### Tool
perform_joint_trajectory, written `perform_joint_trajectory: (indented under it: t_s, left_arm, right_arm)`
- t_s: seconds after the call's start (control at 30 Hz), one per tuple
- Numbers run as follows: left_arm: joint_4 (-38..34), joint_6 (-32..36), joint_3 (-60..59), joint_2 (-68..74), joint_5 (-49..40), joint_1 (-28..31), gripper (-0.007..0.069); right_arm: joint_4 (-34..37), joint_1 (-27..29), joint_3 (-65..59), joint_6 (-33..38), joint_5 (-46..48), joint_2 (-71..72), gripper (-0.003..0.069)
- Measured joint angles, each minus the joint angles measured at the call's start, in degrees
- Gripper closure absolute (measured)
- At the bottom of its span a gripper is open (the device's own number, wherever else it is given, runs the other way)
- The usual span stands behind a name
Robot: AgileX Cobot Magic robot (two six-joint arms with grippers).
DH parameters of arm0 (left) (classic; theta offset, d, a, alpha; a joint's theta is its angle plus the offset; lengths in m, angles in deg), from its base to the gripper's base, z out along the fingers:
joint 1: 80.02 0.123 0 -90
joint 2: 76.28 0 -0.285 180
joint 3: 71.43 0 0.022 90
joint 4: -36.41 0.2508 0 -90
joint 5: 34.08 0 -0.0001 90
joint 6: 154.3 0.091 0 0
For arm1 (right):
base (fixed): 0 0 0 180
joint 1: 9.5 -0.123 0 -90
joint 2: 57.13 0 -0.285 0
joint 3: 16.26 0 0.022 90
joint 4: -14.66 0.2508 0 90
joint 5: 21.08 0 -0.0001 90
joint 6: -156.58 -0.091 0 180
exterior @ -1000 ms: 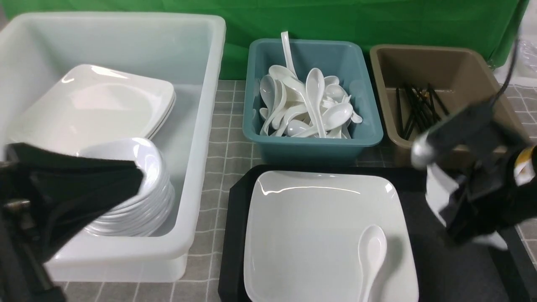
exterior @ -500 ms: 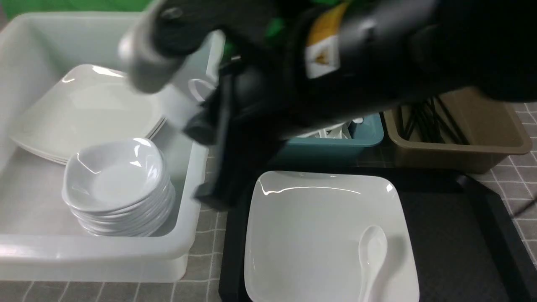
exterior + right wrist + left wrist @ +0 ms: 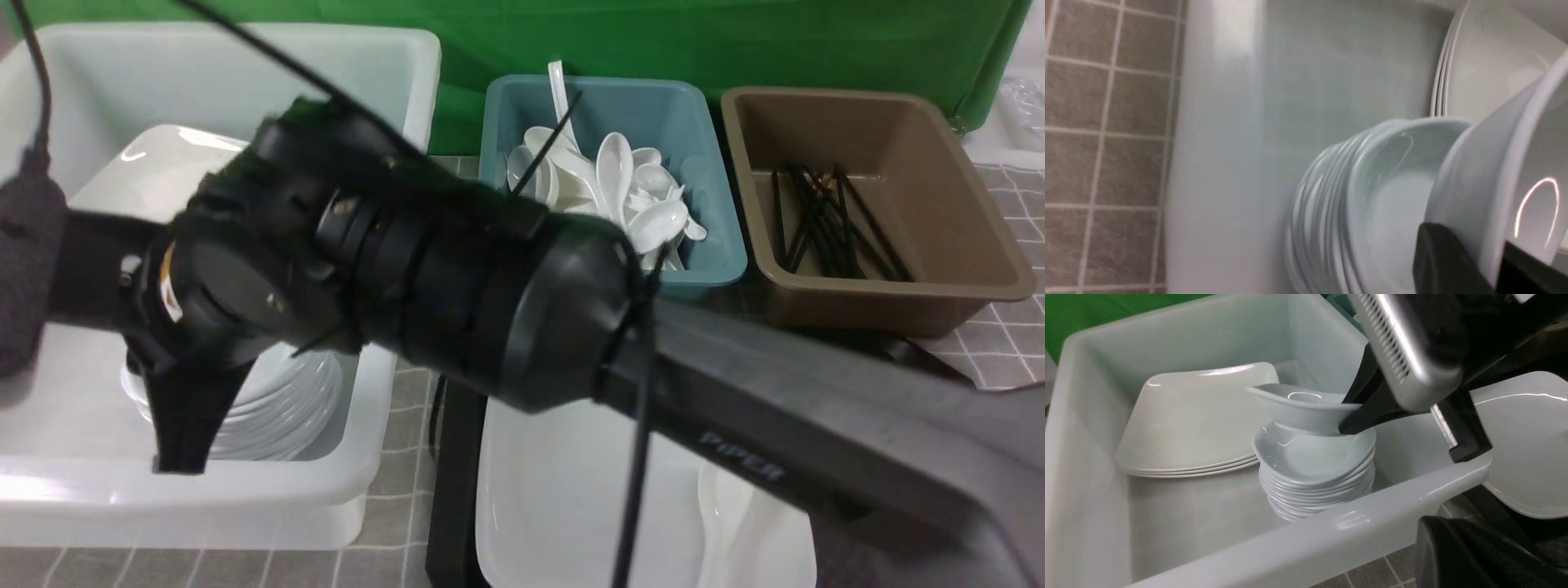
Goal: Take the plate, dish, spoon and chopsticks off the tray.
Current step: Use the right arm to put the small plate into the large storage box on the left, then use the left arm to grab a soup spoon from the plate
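In the last second the right arm has swung from the tray's right side across to the white tub (image 3: 1331,535) at the counter's left edge. Its right fingers (image 3: 1363,412) are clamped on the rim of the dish (image 3: 1302,408), which hangs tilted just above the stack of dishes (image 3: 1314,473) inside the tub, beside the stacked plates (image 3: 1200,416). The dish is therefore off the tray (image 3: 457,457), and by my reading only letting go remains. The plate (image 3: 555,506) lies on the tray near the counter's front edge, the spoon (image 3: 722,539) resting in it, both yet to go. The left fingers, unseen, are closed.
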Motion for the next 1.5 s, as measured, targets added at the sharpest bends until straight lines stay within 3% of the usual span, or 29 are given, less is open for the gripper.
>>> perform_joint_trajectory:
  t_s: [0.07,0.33,0.5,0.63,0.7,0.87,0.97,1.2,1.37,1.5]
  left_arm:
    - [0.0,0.0,0.0,0.0,0.0,0.0,0.0615]
    - [-2.3,0.0,0.0,0.0,1.4,0.0,0.0615]
    - [-3.8,0.0,0.0,0.0,2.2,0.0,0.0615]
    - [-4.5,0.0,0.0,0.1,4.5,0.0,0.0615]
    - [-4.8,0.0,0.0,0.8,6.1,0.0,0.0615]
    - [-10.8,0.4,0.1,10.8,8.4,0.0,0.0615]
    - [-16.7,4.3,0.1,17.8,8.8,0.0,0.0615]
    - [-26.1,12.3,0.4,38.2,14.2,0.0,0.0615]
    - [-31.1,16.5,1.6,56.4,17.8,-0.2,0.0615]
    - [-32.9,15.8,4.5,65.3,20.6,-5.2,0.0622]
  right_arm:
    - [-1.5,0.0,0.1,0.0,0.0,-0.7,0.0536]
    - [-7.6,0.0,0.5,-1.3,2.9,-2.2,0.0218]
    - [-9.8,0.0,0.5,-6.4,13.6,1.5,0.0167]
    - [-10.4,0.2,0.7,-9.1,22.6,6.7,0.0183]
    - [-10.4,0.7,0.1,-10.7,25.9,9.5,0.0227]
    - [-10.4,5.4,-12.0,-19.3,26.2,22.3,0.0473]
    - [-10.6,9.3,-24.0,-26.7,26.2,32.9,0.0526]
    - [-10.8,17.8,-55.0,-39.2,26.0,59.5,0.0534]
    - [-10.7,20.5,-69.1,-45.9,25.5,77.8,0.0533]
    - [-10.5,20.7,-75.0,-49.5,24.8,88.4,0.0531]
